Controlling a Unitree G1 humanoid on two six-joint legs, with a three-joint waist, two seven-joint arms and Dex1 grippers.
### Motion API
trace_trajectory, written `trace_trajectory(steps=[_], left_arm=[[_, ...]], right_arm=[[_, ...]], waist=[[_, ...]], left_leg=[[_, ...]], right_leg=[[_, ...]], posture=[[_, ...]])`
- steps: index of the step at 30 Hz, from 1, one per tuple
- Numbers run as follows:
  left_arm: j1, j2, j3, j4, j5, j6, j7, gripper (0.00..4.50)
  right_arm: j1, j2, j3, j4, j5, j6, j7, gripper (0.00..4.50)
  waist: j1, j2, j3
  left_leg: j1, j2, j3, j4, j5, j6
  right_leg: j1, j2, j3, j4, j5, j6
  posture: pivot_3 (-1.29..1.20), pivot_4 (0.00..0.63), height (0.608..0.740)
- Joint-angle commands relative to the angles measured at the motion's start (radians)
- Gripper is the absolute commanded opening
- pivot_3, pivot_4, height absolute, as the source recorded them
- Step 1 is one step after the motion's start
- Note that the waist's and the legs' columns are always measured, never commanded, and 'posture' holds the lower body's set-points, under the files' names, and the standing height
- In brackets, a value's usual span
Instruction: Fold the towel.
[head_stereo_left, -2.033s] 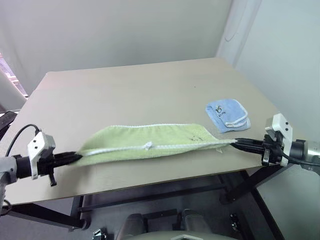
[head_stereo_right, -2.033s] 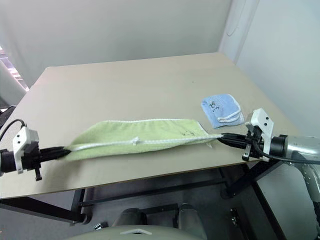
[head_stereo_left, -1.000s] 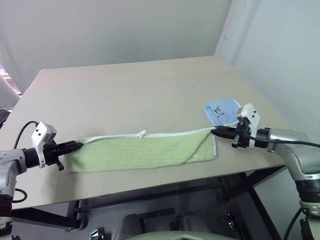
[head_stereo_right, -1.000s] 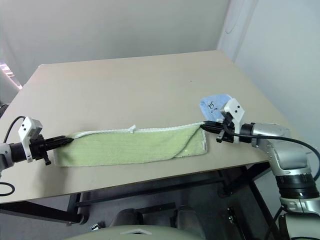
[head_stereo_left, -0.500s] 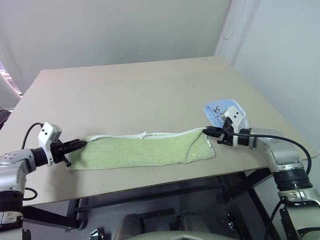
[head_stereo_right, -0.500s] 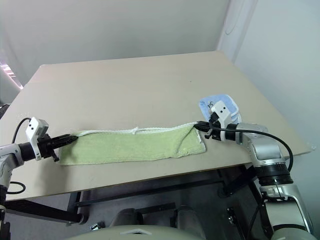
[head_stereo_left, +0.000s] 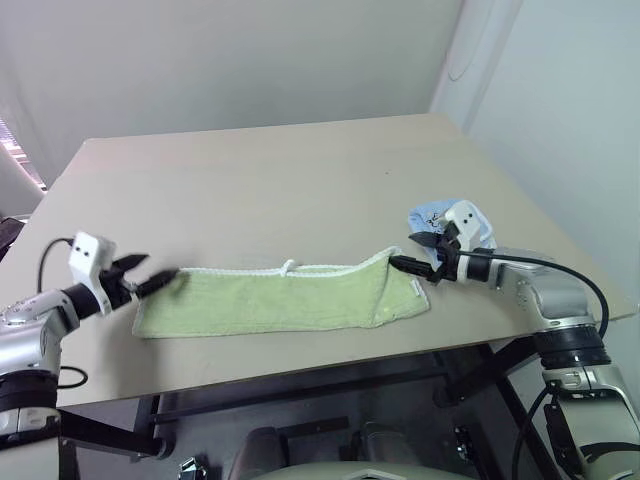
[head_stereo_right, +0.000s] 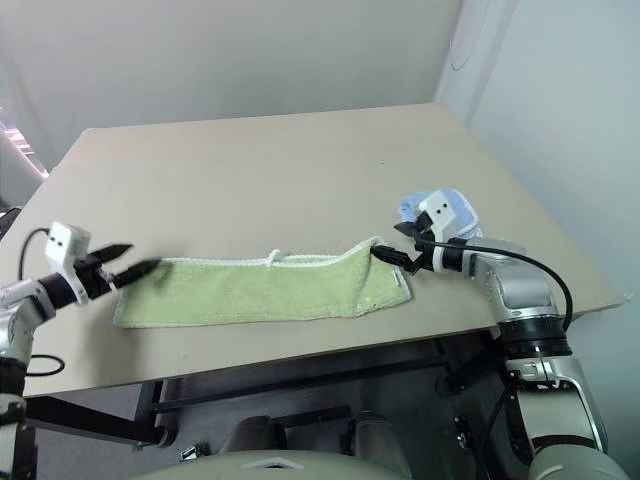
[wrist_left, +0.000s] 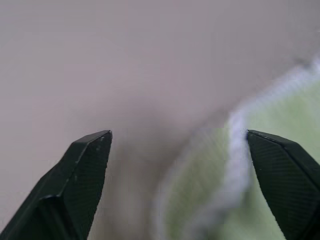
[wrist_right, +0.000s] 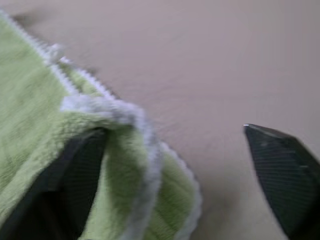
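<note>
The towel (head_stereo_left: 280, 298), light green with white edging, lies as a long folded strip near the table's front edge, its small white loop (head_stereo_left: 290, 266) on the far edge. My left gripper (head_stereo_left: 150, 272) stands open at the towel's left end, fingers apart on either side of the corner (wrist_left: 210, 200). At the right end my right gripper (head_stereo_left: 405, 250) is open too. That corner of the towel (wrist_right: 40, 125) bunches up against one finger (wrist_right: 65, 185), with the other finger (wrist_right: 280, 170) well clear over bare table.
A small blue folded cloth (head_stereo_left: 430, 218) lies just behind my right gripper, partly hidden by it. The tan table (head_stereo_left: 300, 190) stretches away behind the towel. Its front edge is close to both arms.
Both grippers have gone from shut on the towel's far corners to open. The towel now lies released on the table, and both hands are still at its ends.
</note>
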Motion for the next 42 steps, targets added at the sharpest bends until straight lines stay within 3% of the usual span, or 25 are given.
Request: trace_trajectory(steps=[1, 5, 8, 11, 15, 18, 27, 42], left_arm=[[-0.068, -0.031, 0.081, -0.019, -0.014, -0.049, 0.156, 4.50], [-0.023, -0.089, 0.076, -0.193, -0.078, 0.003, 0.126, 4.50], [0.074, -0.122, 0.020, -0.455, -0.181, 0.124, 0.044, 4.50], [0.155, -0.111, -0.017, -0.621, -0.251, 0.216, -0.022, 4.50], [0.220, -0.086, -0.063, -0.696, -0.236, 0.248, -0.063, 4.50], [0.282, -0.052, -0.145, -0.702, -0.149, 0.191, -0.118, 4.50], [0.289, -0.068, -0.240, -0.679, -0.069, 0.134, -0.140, 4.50], [0.260, -0.102, -0.284, -0.648, -0.025, 0.097, -0.132, 4.50]], right_arm=[[-0.054, -0.010, -0.140, -0.048, 0.117, 0.133, -0.050, 4.49], [-0.036, -0.012, -0.252, -0.082, 0.238, 0.308, -0.086, 4.49], [-0.030, -0.024, -0.371, -0.036, 0.343, 0.497, -0.140, 4.49], [0.046, -0.058, -0.400, -0.098, 0.378, 0.595, -0.157, 4.49], [0.061, -0.063, -0.515, -0.070, 0.479, 0.824, -0.211, 4.49], [0.092, -0.079, -0.566, -0.043, 0.568, 0.987, -0.216, 4.49], [0.212, 0.007, -0.518, -0.036, 0.778, 1.002, -0.440, 4.49], [0.205, 0.220, -0.559, -0.035, 0.968, 0.995, -0.825, 4.49]], waist=[[0.000, 0.000, 0.000], [-0.002, 0.000, 0.000], [-0.003, 0.000, 0.000], [0.000, 0.000, 0.000], [-0.006, 0.004, 0.000], [-0.012, 0.004, 0.000], [-0.032, 0.003, 0.000], [-0.038, 0.003, 0.000]], left_leg=[[0.000, 0.000, 0.000, 0.001, 0.000, 0.000], [0.000, 0.000, 0.001, 0.002, 0.000, 0.000], [0.000, 0.000, 0.002, 0.002, 0.000, 0.000], [0.000, 0.000, 0.002, 0.002, 0.000, 0.000], [0.001, 0.000, 0.002, 0.002, 0.000, 0.000], [0.003, 0.000, 0.002, 0.003, 0.000, 0.000], [0.001, -0.001, 0.003, 0.003, 0.000, 0.000], [0.000, 0.000, 0.003, 0.001, 0.000, 0.000]], right_leg=[[0.001, 0.000, 0.000, 0.000, 0.002, 0.002], [0.002, 0.000, 0.001, -0.002, 0.003, 0.004], [0.002, 0.000, 0.002, -0.002, 0.004, 0.004], [0.002, 0.000, 0.003, -0.002, 0.003, 0.003], [0.001, 0.002, 0.006, -0.002, 0.003, -0.003], [0.001, 0.005, 0.011, -0.002, 0.004, -0.004], [-0.001, 0.006, 0.014, -0.003, 0.004, -0.003], [-0.003, 0.008, 0.016, -0.004, 0.004, -0.003]], posture=[[0.00, 0.000, 0.740], [0.00, 0.000, 0.740], [0.00, 0.000, 0.740], [0.00, 0.000, 0.740], [0.00, 0.000, 0.740], [0.00, 0.000, 0.740], [0.00, 0.000, 0.740], [0.00, 0.000, 0.740]])
